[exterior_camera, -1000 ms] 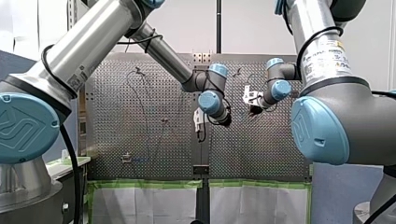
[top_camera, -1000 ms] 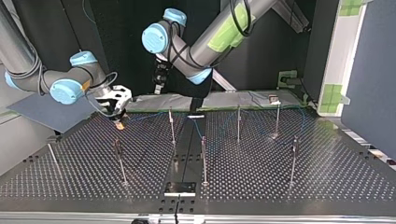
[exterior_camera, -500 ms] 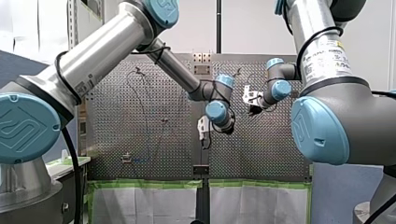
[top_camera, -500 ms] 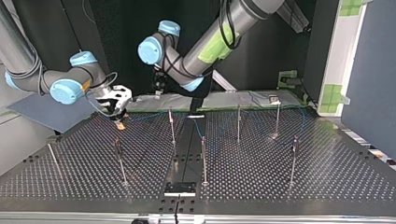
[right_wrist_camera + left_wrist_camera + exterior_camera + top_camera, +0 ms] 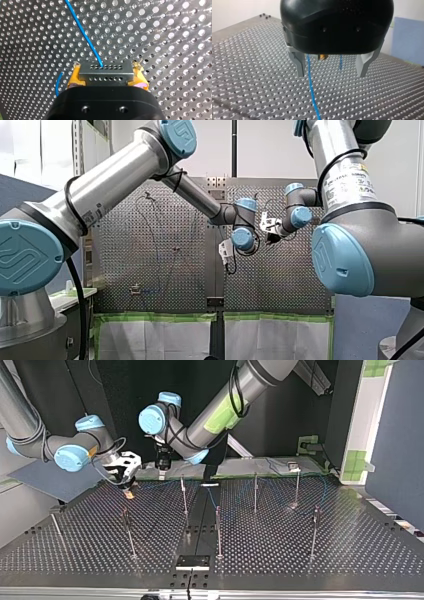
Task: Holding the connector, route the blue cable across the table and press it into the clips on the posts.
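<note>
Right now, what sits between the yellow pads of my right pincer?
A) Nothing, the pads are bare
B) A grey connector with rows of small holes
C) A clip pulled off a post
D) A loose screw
B: in the right wrist view, the right pincer is shut on the grey connector, its yellow pads against the connector's two ends, and the blue cable runs out of its face.

Robotics lab: perforated metal table (image 5: 310, 560), thin upright posts (image 5: 218, 530), green tape (image 5: 150, 316) at table's edge, blue-grey partition panel (image 5: 395, 435).
</note>
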Available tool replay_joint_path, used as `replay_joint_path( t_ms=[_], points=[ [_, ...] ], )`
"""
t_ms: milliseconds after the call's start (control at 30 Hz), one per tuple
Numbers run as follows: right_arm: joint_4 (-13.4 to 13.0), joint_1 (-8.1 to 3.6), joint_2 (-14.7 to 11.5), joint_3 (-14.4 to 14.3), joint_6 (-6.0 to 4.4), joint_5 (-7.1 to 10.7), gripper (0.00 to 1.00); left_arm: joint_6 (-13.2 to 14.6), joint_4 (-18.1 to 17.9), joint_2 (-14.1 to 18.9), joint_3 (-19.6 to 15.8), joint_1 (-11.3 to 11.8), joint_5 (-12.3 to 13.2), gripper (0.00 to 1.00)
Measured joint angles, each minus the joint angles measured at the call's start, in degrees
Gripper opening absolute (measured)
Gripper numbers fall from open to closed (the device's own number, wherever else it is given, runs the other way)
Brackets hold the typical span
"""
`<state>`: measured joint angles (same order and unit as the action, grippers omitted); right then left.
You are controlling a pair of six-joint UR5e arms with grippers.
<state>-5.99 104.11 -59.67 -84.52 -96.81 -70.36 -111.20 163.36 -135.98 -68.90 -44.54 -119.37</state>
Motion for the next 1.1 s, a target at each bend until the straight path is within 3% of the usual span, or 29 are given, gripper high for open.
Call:
replay_joint_path(
  t_ms=[367, 667, 933, 1100],
  points=[
    [0.0, -0.01, 0.0, 0.0, -0.06, 0.09, 0.00, -1.8, -2.5, -3.8, 1.0, 0.6, -2.1, 1.00],
    [0.0, -0.25, 0.1, 0.0, -0.07, 0.12, 0.00, -2.1, -3.8, -3.9, 1.8, -1.2, -6.3, 1.00],
    [0.0, -0.34, 0.2, 0.0, -0.07, 0.12, 0.00, -2.7, -5.2, -4.0, 2.0, -2.0, -7.0, 1.00],
    [0.0, -0.35, 0.2, 0.0, -0.06, 0.12, 0.00, -2.7, -6.8, -4.0, 3.1, -2.0, -8.8, 1.00]
  ],
)
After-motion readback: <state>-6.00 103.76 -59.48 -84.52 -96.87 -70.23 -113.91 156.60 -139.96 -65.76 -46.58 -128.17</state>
